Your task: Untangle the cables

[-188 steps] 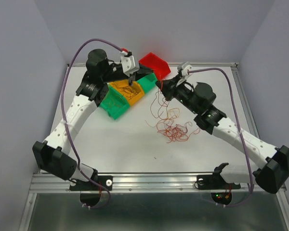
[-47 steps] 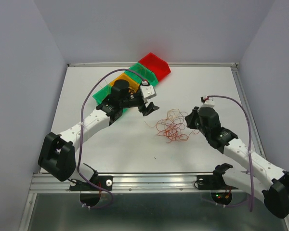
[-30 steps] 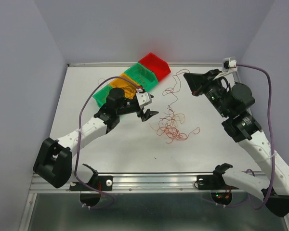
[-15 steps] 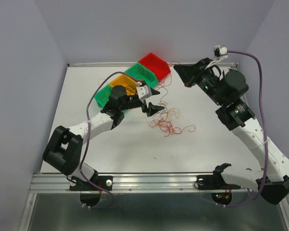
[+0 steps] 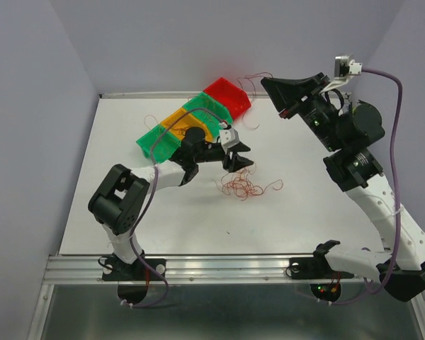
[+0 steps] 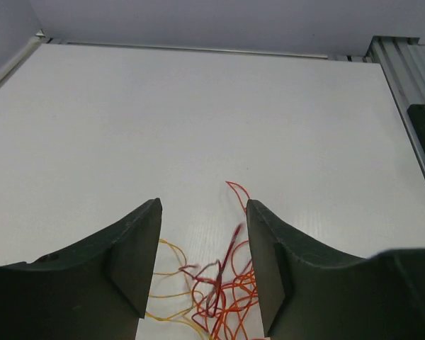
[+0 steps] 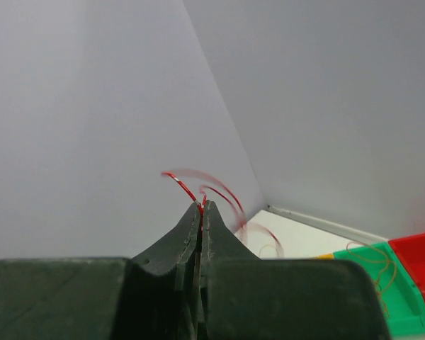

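As the right gripper (image 7: 201, 207) lifts higher, pinched tight on one red wire (image 7: 180, 185), the left gripper (image 6: 204, 212) drops over the cables (image 5: 242, 188) on the table (image 5: 163, 219), jaws apart, so the wire may pull free.

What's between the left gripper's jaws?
Left wrist view: red and orange cables lie on the table between the open jaws of the left gripper.

The bench (image 5: 297, 212) is a flat white panel with a metal rail along its far and right edges. A loose tangle of orange, red and yellowish cables (image 5: 242, 186) lies near its centre. Four open bins stand in a touching diagonal row toward the far edge: near green bin (image 5: 154, 144), orange bin (image 5: 176, 122), far green bin (image 5: 207, 108), red bin (image 5: 227, 95). A single red strand (image 5: 150, 119) lies just left of the row.
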You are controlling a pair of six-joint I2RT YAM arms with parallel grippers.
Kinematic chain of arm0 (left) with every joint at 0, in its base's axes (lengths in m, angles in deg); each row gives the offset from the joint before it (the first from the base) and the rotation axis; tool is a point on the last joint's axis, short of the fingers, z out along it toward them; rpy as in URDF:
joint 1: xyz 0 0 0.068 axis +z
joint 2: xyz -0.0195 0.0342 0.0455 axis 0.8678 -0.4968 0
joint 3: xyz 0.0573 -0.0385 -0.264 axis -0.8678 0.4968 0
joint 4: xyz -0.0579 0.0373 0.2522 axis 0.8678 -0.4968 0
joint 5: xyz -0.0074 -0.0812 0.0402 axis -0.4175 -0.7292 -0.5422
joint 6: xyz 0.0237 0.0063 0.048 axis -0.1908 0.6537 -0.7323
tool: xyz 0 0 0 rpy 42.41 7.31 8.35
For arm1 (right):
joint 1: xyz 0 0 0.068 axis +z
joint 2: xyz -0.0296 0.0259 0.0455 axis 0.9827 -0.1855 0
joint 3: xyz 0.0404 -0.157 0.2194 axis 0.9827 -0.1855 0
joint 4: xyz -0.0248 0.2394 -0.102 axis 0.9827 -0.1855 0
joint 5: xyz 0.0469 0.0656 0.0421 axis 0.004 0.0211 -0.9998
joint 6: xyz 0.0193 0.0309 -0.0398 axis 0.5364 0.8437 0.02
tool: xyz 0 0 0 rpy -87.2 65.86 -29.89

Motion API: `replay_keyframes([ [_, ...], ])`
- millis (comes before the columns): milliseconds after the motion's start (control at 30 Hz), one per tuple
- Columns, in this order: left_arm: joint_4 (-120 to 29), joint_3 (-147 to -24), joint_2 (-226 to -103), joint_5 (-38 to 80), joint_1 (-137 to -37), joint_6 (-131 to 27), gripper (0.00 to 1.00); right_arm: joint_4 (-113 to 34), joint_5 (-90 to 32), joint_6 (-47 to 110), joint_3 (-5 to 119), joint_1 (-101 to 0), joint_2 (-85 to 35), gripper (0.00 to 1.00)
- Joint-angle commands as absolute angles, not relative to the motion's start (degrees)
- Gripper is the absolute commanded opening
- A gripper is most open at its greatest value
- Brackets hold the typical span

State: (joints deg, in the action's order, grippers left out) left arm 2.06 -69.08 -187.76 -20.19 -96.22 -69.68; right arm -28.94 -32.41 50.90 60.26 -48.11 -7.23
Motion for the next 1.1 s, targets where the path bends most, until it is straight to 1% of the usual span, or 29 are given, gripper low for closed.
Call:
replay_keyframes([
  [0,1.03,-71.51,-190.08,-19.68,-98.17,-73.81,0.53,-15.41,-29.68,53.75,64.28,-47.93,-6.10,0.01],
  [67,-0.12,-71.95,-191.32,-19.59,-98.44,-74.78,0.47,-13.81,-28.09,53.93,65.95,-47.93,-6.63,0.01],
  [100,-0.82,-72.56,-192.54,-19.59,-98.44,-75.57,0.41,-12.76,-26.77,53.58,67.96,-47.93,-7.41,0.00],
  [133,-1.79,-72.83,-193.07,-19.41,-98.44,-75.83,0.37,-12.57,-26.41,53.58,69.46,-47.85,-8.03,0.00],
  [200,-2.67,-73.27,-193.43,-18.97,-98.44,-76.27,0.32,-12.92,-25.62,52.88,71.92,-47.85,-9.00,0.00],
  [267,-3.11,-73.10,-191.77,-18.62,-98.44,-76.63,0.32,-15.46,-25.44,52.35,74.39,-47.93,-9.79,0.01],
  [333,-3.29,-72.05,-189.49,-17.92,-98.44,-76.80,0.38,-15.82,-25.53,51.73,73.35,-47.85,-9.18,0.00],
  [433,-3.20,-70.20,-184.13,-15.20,-97.22,-75.23,0.51,-14.15,-23.52,50.59,66.78,-47.85,-6.64,0.00],
  [500,-3.20,-69.41,-180.26,-12.74,-95.90,-73.74,0.56,-13.45,-22.02,48.93,64.74,-47.93,-6.19,0.01],
  [533,-3.20,-68.62,-179.03,-11.43,-93.80,-73.12,0.59,-13.28,-19.84,48.31,63.86,-47.85,-6.19,0.01],
  [600,-2.77,-67.92,-175.96,-11.06,-91.25,-70.41,0.63,-13.27,-18.16,46.21,62.62,-47.93,-7.50,0.01],
  [633,-2.68,-67.56,-175.07,-11.24,-88.28,-69.78,0.65,-13.36,-16.58,45.85,62.36,-47.93,-8.47,0.00],
  [700,-2.59,-67.04,-172.97,-11.33,-84.06,-68.20,0.67,-13.36,-14.12,44.27,63.14,-47.93,-12.75,0.01],
  [800,-2.67,-66.77,-171.20,-11.32,-80.35,-66.88,0.69,-13.54,-13.93,42.34,65.60,-48.11,-18.74,0.01],
  [833,-3.28,-66.94,-170.93,-11.41,-78.33,-66.44,0.69,-13.71,-14.45,42.24,67.61,-48.37,-22.85,0.00],
  [1033,-3.29,-67.65,-170.67,-11.15,-73.05,-65.56,0.69,-13.63,-15.77,43.55,74.73,-50.65,-35.44,0.01],
  [1067,-3.38,-67.91,-170.84,-11.15,-71.47,-64.94,0.69,-13.36,-16.21,44.43,75.88,-51.18,-39.03,0.01],
])
